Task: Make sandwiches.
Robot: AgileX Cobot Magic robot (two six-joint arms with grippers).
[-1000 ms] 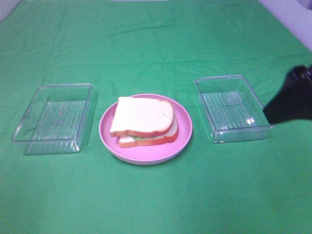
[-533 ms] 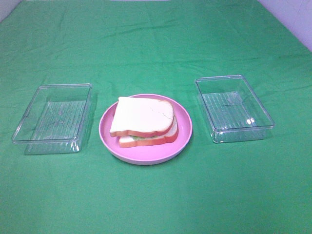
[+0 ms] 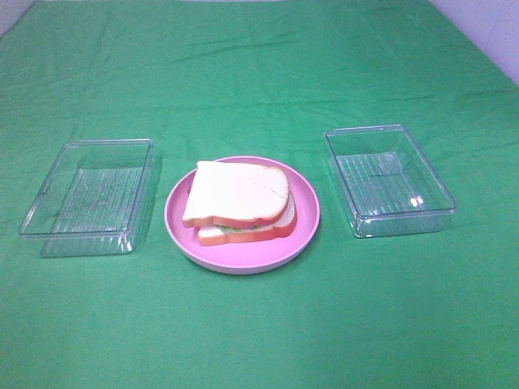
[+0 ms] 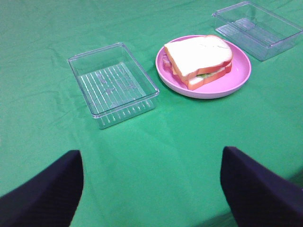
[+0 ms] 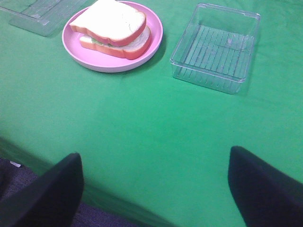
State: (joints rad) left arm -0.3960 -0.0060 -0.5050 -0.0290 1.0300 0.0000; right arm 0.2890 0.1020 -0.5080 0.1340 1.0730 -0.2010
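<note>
A stacked sandwich [image 3: 240,203] of white bread slices with orange-brown crust and a sliver of green lettuce lies on a pink round plate [image 3: 306,212] at the middle of the green cloth. It also shows in the left wrist view [image 4: 200,60] and the right wrist view [image 5: 113,27]. Neither arm shows in the exterior high view. My left gripper [image 4: 151,189] is open and empty, well short of the plate. My right gripper [image 5: 154,189] is open and empty over the cloth's front edge.
An empty clear plastic box [image 3: 61,224] stands left of the plate and another [image 3: 366,223] to its right. In the right wrist view the table's front edge [image 5: 94,196] runs just under the gripper, with dark floor beyond.
The right arm, seen at the right edge one second ago, has pulled out of the exterior high view. The sandwich, plate and boxes have not moved.
</note>
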